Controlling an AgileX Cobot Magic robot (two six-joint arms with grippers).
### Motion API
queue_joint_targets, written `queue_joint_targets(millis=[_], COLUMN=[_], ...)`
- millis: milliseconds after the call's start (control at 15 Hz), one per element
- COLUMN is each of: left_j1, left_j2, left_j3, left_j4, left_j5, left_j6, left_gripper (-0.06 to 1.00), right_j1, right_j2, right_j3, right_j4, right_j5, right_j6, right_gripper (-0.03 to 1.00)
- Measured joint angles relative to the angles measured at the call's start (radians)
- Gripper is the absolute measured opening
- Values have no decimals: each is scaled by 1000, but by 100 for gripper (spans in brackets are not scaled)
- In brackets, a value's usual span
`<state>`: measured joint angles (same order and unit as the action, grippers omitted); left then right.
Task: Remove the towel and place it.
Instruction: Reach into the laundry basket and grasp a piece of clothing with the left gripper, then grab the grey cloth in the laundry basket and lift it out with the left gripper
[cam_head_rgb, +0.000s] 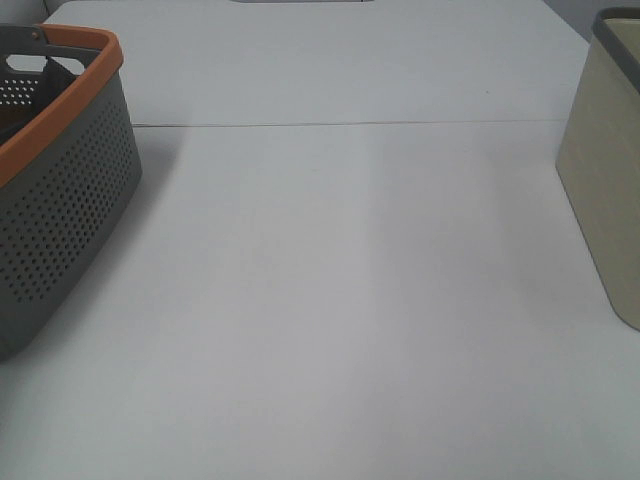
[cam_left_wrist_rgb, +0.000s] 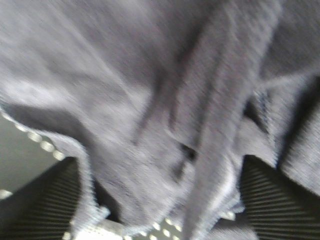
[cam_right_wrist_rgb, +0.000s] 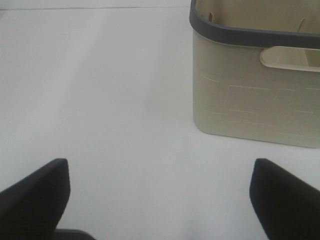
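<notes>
You are at the grasp; left tool (cam_left_wrist_rgb: 160, 165) stands wide, towel (cam_left_wrist_rgb: 150, 90) bunched between its fingers (cam_left_wrist_rgb: 40, 210); next, close and lift; right tool (cam_right_wrist_rgb: 160, 165) gapes empty.

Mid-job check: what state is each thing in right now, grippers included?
left gripper: open, jaws astride the towel
towel: crumpled, bunched between those jaws
right gripper: open, empty, above the table
gray basket: upright, orange rim up
beige bin: upright, nothing seen inside
</notes>
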<state>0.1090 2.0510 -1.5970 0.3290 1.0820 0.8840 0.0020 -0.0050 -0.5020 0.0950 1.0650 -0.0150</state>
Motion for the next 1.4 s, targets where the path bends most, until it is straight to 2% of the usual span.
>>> queue_joint_targets(millis=[67,200,400,467,600,733,933,1133,1400], left_j1=[0,0,0,0,0,0,0,0,0], left_j2=[0,0,0,0,0,0,0,0,-4], left_j3=[0,0,0,0,0,0,0,0,0], left_j4=[-7,-47,-94,-101,-104,-106,-106,-106,-108], left_j5=[-3,43,62,62,63,63,62,66,123], left_j6=[21,102,127,127,110,68,25,25,25], left_gripper=[72,69,66,53,36,30,27,1,0], right_j1=[0,0,0,0,0,0,0,0,0], right_j2=[0,0,0,0,0,0,0,0,0], right_j3=[0,0,0,0,0,0,0,0,0], right_j4=[0,0,0,0,0,0,0,0,0], right_j5=[0,0,0,0,0,0,0,0,0], right_j6=[0,0,0,0,0,0,0,0,0], right_gripper=[87,87,87,87,87,87,87,87,87])
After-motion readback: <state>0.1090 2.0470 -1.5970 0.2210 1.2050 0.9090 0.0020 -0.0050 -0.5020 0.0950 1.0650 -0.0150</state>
